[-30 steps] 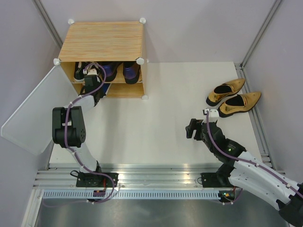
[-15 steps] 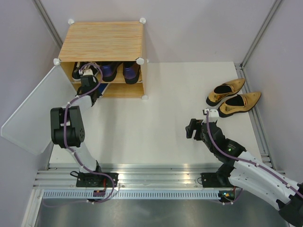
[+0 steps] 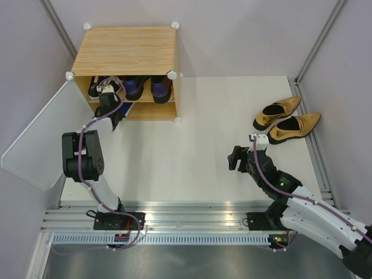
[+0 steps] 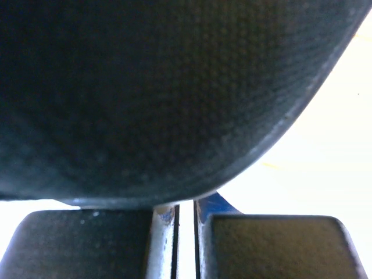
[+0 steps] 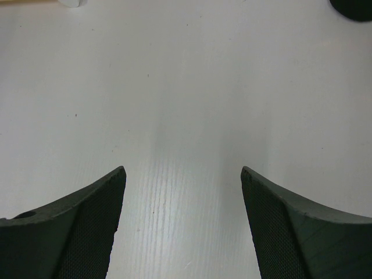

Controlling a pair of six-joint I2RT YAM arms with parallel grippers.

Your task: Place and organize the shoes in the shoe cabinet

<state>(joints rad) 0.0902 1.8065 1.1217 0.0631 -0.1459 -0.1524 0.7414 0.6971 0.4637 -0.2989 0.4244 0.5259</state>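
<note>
Shoes (image 3: 135, 87) half hidden in cabinet (image 3: 128, 49), dark mesh (image 4: 145, 87) filling left wrist view

One boxy light wood-grain shoe cabinet (image 3: 128, 49): straw-yellow, fine streaked grain; white round corner connectors (image 3: 172, 74). Flat door panel (image 3: 35, 145): pale, milky white. Inside it, a blue-violet shoe (image 3: 135, 87) and a black shoe (image 3: 95, 88). Shiny gold flat shoes (image 3: 288, 121), dark linings. Smooth white desk (image 3: 192, 145), unpatterned. Left arm (image 3: 81, 160) black, purple cable; right arm (image 3: 308, 212) white and black. Right end effector (image 5: 180, 180) fingers (image 5: 70, 232): black, fine mesh weave.
</note>
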